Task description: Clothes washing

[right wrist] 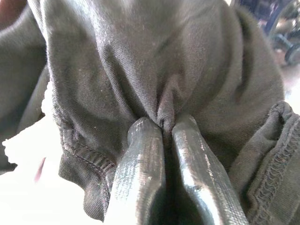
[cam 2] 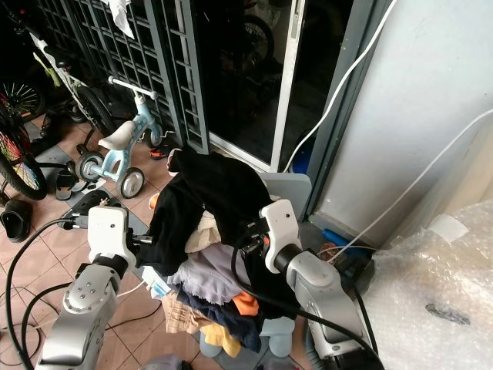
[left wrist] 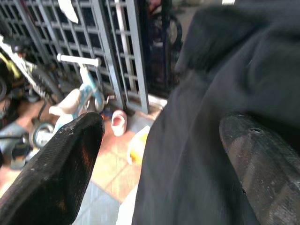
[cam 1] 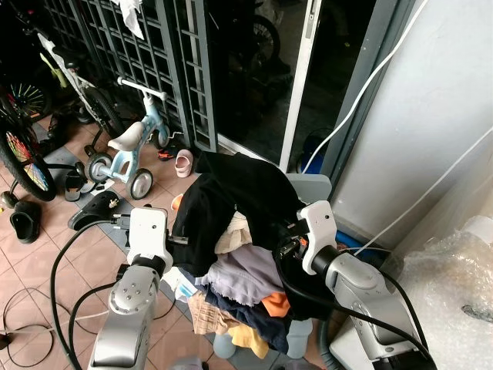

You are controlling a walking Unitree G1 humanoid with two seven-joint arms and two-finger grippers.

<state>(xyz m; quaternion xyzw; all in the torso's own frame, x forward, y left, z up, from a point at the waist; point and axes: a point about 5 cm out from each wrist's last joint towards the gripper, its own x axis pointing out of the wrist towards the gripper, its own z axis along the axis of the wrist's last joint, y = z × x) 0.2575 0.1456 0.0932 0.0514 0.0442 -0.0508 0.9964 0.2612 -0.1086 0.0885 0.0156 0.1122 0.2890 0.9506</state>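
On a tiled porch with a metal gate (cam 1: 146,54) and a child's balance bike (cam 1: 131,150), a heap of laundry (cam 1: 231,293) sits between the robot's arms. The right pincer (right wrist: 163,125) is pressed together, pinching a fold of the black garment (cam 1: 239,200) draped on top. The left pincer (left wrist: 159,154) is spread, one finger against that garment.
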